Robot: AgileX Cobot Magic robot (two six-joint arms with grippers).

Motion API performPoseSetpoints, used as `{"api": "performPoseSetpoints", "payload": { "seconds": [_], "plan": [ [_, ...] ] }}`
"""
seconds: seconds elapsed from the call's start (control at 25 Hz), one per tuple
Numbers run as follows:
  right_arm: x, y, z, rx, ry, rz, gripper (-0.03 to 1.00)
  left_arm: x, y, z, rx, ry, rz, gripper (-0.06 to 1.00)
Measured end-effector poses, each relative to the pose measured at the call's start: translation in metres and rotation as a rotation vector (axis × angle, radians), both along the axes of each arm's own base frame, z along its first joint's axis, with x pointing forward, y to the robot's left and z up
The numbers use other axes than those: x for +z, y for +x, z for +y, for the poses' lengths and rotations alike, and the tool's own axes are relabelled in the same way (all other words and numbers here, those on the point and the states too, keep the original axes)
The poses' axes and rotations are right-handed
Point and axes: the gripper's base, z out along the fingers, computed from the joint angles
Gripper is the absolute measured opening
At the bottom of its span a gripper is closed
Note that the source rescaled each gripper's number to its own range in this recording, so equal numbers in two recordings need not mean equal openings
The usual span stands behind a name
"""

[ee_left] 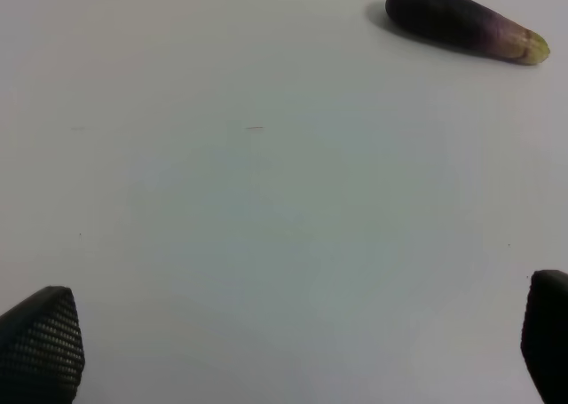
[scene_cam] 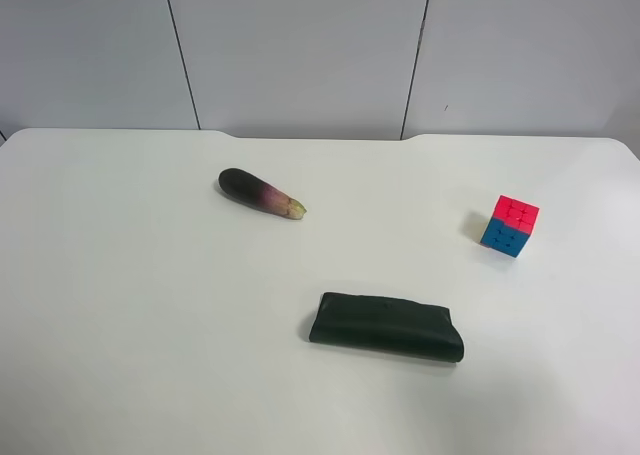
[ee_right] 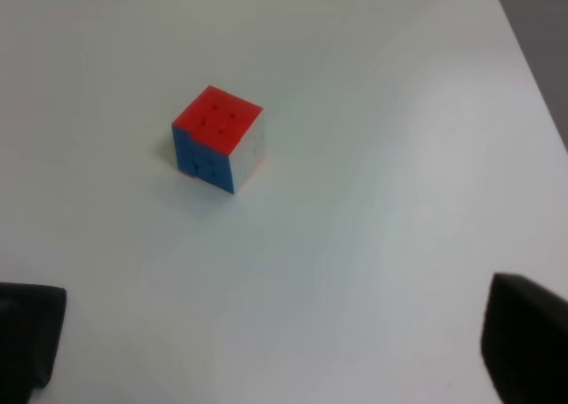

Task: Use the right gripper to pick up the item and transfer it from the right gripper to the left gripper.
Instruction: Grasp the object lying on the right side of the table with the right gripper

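I see the square-tiled puzzle cube [ee_right: 217, 138] lying free, right gripper [ee_right: 280, 346] and weave-textured left gripper [ee_left: 293, 346] both spread wide.

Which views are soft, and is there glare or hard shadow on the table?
Exterior high: sharp and evenly lit, only faint soft shadows by the eggplant, pouch and puzzle cube. Right wrist: slightly soft overall, cube edges fuzzy, the right gripper blurred at the frame edges. Left wrist: eggplant fairly crisp, faint greenish cast on the table, no glare.
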Motion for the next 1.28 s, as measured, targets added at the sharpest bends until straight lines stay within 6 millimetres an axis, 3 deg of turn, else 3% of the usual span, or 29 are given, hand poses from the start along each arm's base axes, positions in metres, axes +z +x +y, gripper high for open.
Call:
{"api": "performPoseSetpoints", "payload": {
  "seconds": [1.0,1.28],
  "plan": [
    [0.002,0.002,0.000,-0.010,0.025,0.040,1.00,0.000,0.000,0.000,0.000,0.000,0.000,1.00],
    [0.031,0.043,0.000,-0.042,0.069,0.259,1.00,0.000,0.000,0.000,0.000,0.000,0.000,1.00]
  ]
}}
